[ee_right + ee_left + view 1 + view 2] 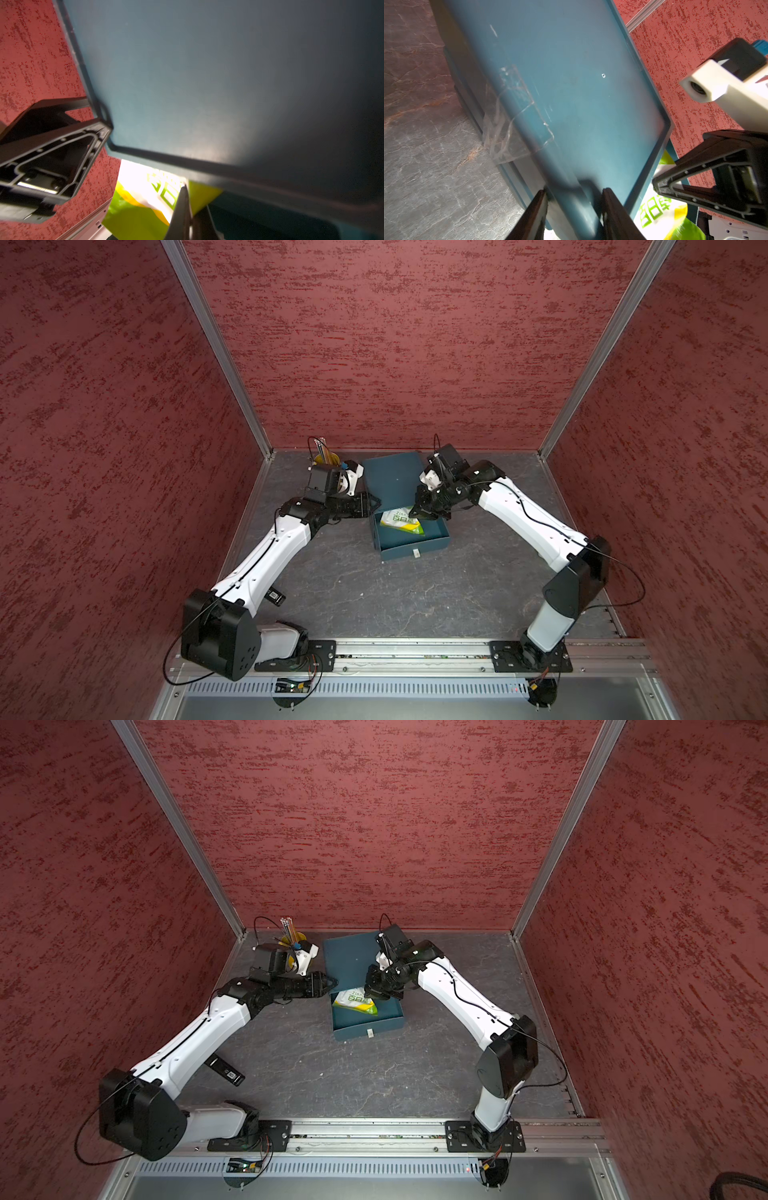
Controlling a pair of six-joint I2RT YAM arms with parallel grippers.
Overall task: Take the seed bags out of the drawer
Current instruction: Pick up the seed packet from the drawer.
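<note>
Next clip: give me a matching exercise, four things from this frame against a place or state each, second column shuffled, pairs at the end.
1. left gripper
2. right gripper
3. seed bag
4. yellow cup

A. lying in the open drawer
B. shut on the seed bag
C. back left corner of the table
D. clamped on the blue box at its side edge

Pairs: 1-D, 2-B, 3-A, 4-C

both top views are softly, evenly lit, with faint shadows cast on the surface (395, 597). in the right wrist view the seed bag (137, 182) is blown out to white and the fingers (181, 209) are blurred; a pale sheen is seen on the blue box (197, 93)
</note>
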